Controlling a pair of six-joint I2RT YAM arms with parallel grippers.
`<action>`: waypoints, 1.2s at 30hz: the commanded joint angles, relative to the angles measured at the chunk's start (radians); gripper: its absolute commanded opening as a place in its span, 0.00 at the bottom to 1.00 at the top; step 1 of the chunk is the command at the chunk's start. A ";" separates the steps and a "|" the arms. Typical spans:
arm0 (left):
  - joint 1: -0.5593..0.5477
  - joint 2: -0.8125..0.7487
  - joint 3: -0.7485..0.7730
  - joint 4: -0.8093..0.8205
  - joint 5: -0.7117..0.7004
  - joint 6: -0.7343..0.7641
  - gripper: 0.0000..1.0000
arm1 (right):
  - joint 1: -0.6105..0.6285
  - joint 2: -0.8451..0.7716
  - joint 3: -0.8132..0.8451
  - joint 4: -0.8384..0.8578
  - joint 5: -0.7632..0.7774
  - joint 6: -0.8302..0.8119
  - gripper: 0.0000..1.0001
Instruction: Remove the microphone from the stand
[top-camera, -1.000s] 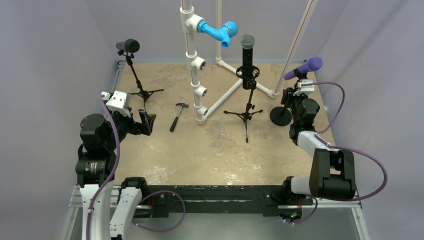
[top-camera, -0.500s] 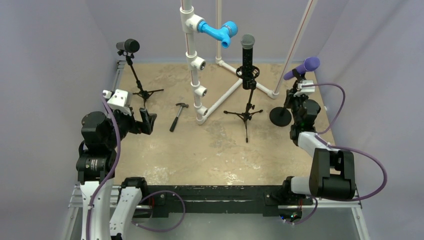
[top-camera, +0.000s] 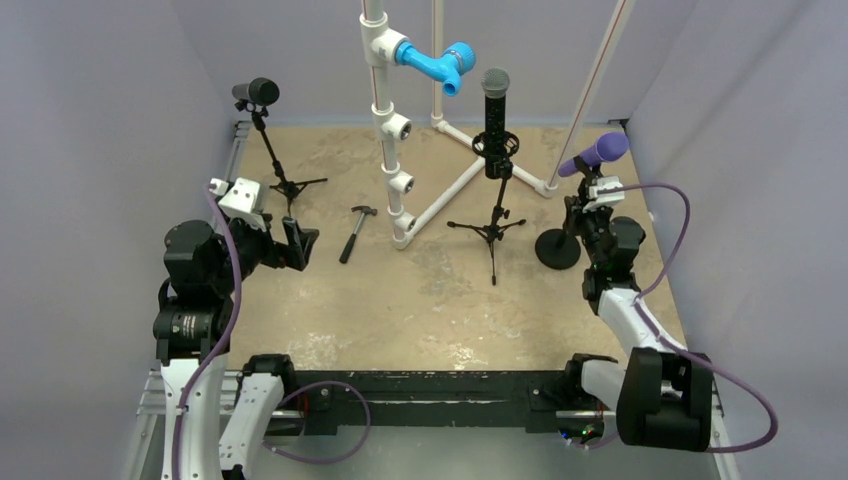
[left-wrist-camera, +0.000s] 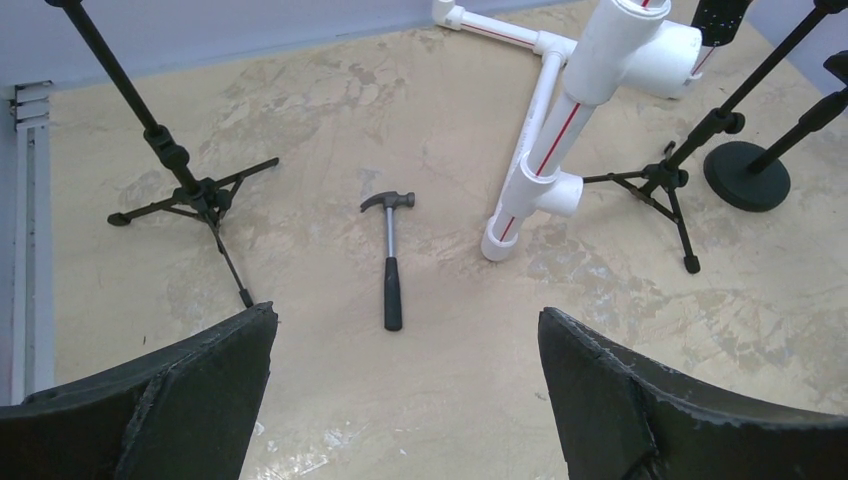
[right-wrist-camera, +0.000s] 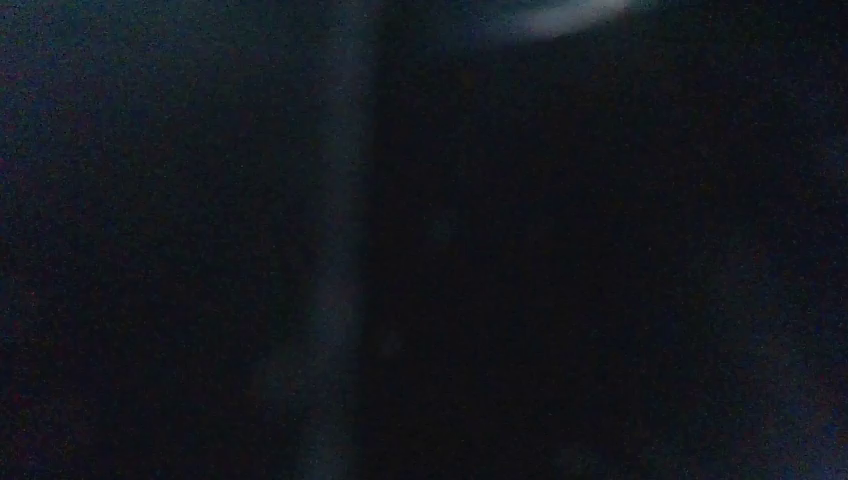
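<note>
A purple microphone (top-camera: 598, 152) sits tilted in the clip of a black stand with a round base (top-camera: 556, 249) at the right of the table. My right gripper (top-camera: 583, 192) is on the stand's pole below the clip, just under the microphone's lower end, and looks shut on it. The right wrist view is almost wholly dark, so the jaws do not show there. My left gripper (top-camera: 297, 243) is open and empty over the left of the table. In the left wrist view it (left-wrist-camera: 405, 318) hangs above bare tabletop, and the round base (left-wrist-camera: 746, 176) shows far right.
A black microphone (top-camera: 257, 92) stands on a tripod at the back left. Another black microphone (top-camera: 494, 96) stands on a tripod (top-camera: 489, 229) at the centre. A white PVC pipe frame (top-camera: 391, 130) with a blue fitting (top-camera: 436, 66) rises at the back. A hammer (top-camera: 353, 231) lies left of it.
My right gripper has moved towards the near edge. The purple microphone has tilted and shifted left, and the round base has slid slightly nearer. The left arm has barely moved.
</note>
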 joint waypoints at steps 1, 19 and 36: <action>0.006 0.004 0.031 0.054 0.068 0.006 1.00 | 0.004 -0.104 -0.049 -0.085 -0.068 -0.044 0.00; 0.007 0.036 0.063 0.095 0.222 -0.007 1.00 | -0.005 -0.305 0.125 -0.597 -0.406 -0.042 0.00; 0.004 0.067 0.069 0.114 0.239 -0.016 1.00 | 0.013 -0.422 0.296 -0.847 -0.528 -0.085 0.00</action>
